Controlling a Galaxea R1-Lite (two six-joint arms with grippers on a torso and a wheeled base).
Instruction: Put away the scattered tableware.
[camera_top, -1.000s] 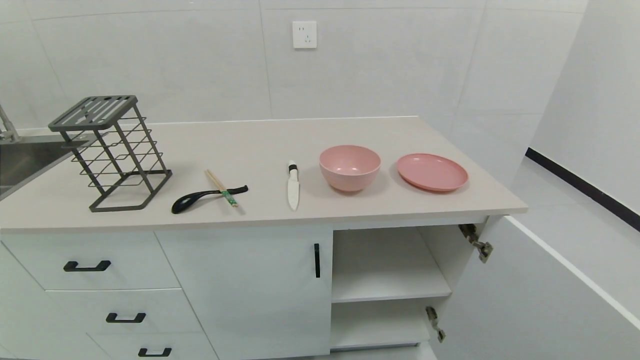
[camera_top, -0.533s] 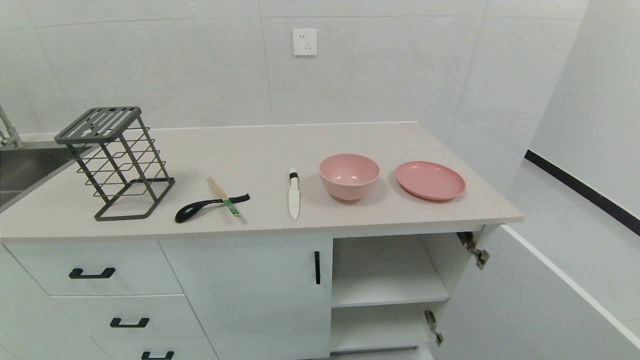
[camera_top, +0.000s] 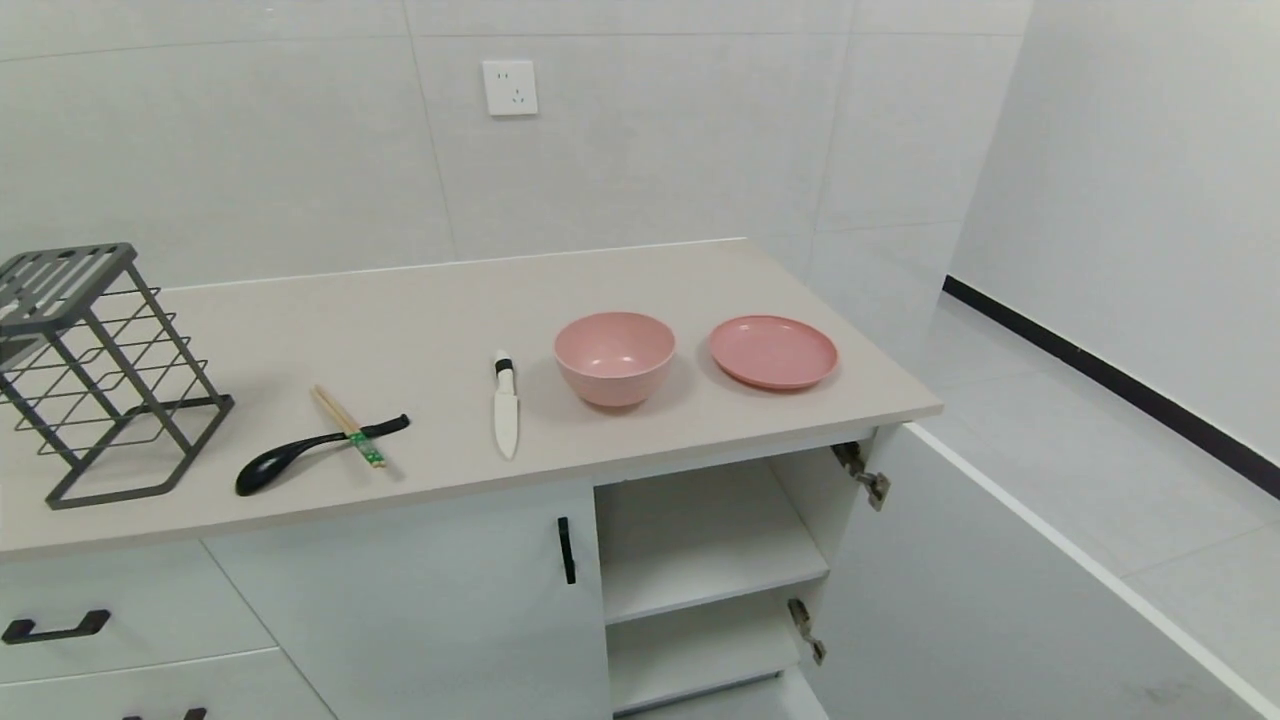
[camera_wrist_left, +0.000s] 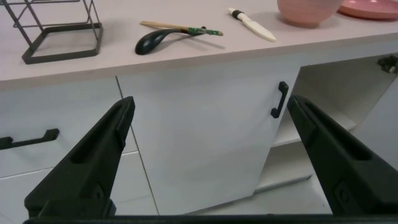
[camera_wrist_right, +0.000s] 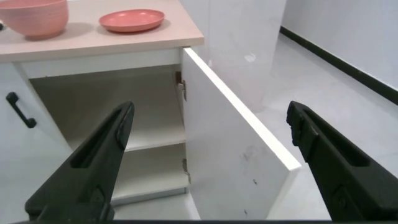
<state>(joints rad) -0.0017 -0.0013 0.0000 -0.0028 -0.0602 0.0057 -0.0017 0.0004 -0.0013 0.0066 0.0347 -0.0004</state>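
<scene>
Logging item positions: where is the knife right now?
In the head view, the knife lies on the counter, just left of the bowl and right of the chopsticks.

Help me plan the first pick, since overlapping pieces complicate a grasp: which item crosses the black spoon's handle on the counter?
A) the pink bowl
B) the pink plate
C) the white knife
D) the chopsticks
D: the chopsticks lie across the handle of the black spoon, while the knife, bowl and plate sit apart from it on the counter.
</scene>
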